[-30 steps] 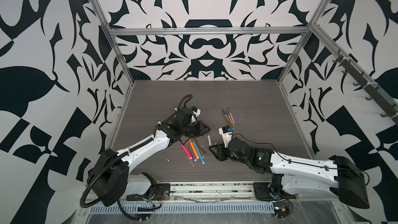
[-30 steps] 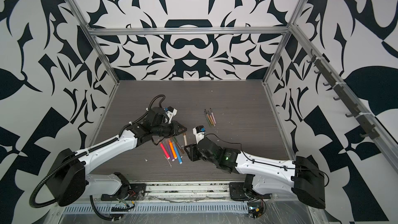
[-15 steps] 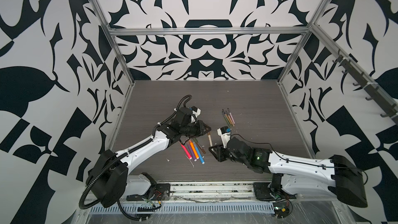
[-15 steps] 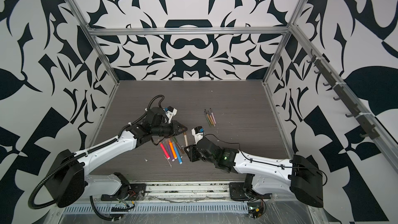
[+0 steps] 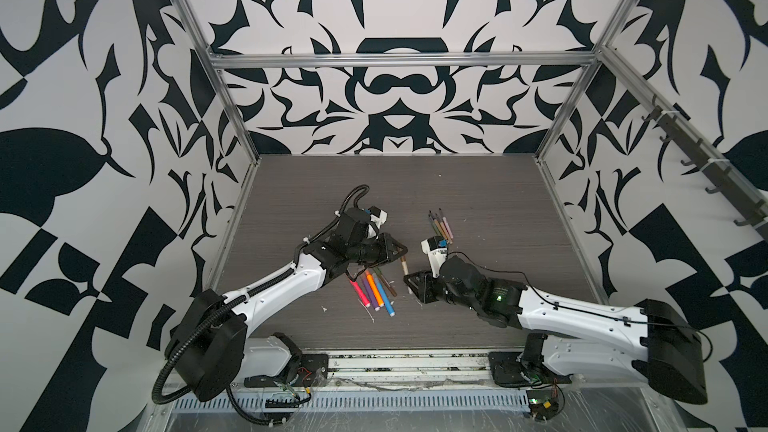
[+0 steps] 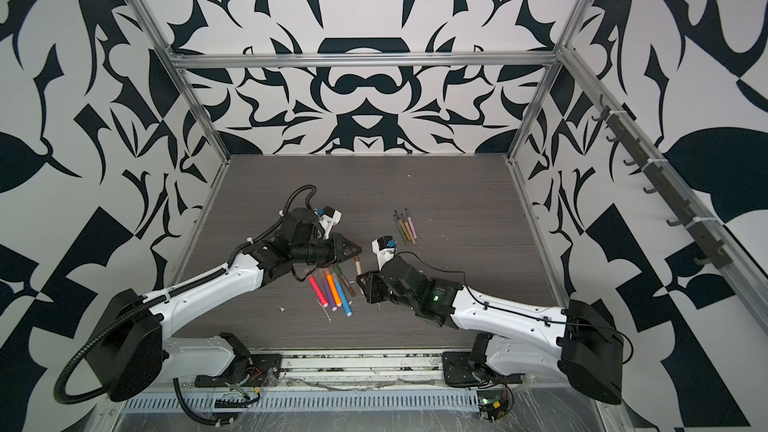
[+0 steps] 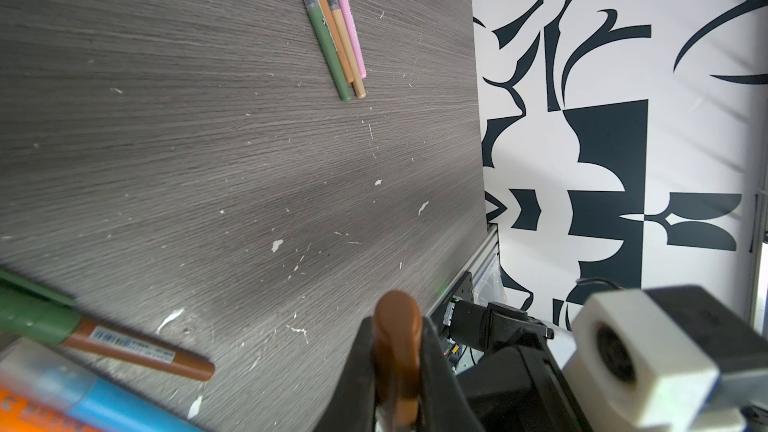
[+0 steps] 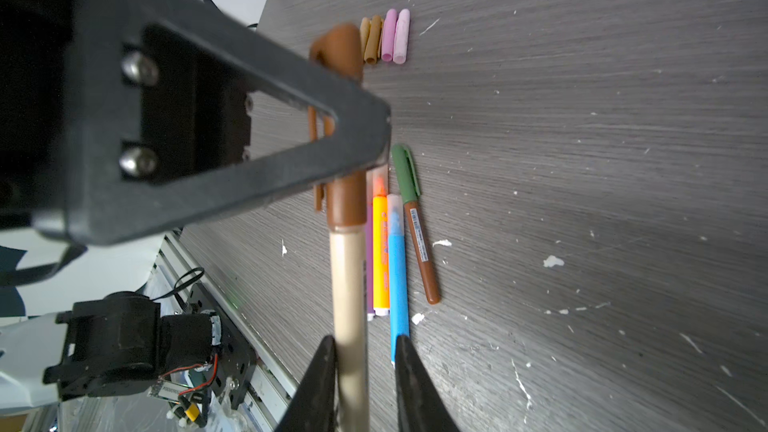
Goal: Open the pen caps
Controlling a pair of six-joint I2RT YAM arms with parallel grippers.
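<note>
Uncapping step: left gripper point(image 7: 397, 334) clamped on the brown cap point(image 8: 347, 201) of the tan pen point(image 8: 349, 284), held just beside the blue marker point(image 8: 398, 276). The right gripper point(image 8: 365, 351) straddles the barrel, jaws not yet tight. Next, likely: pinch firmly, pull straight apart.

Grey woodgrain tabletop point(image 5: 478, 201), flecked white; four bright markers point(image 5: 376, 290) and a green-capped brown pen point(image 8: 419, 243) lie side by side just beside the right hand point(image 5: 409, 282); four thin pens point(image 5: 440, 228) beyond it; four caps point(image 8: 386, 37) in a row near the left hand point(image 5: 402, 249).
</note>
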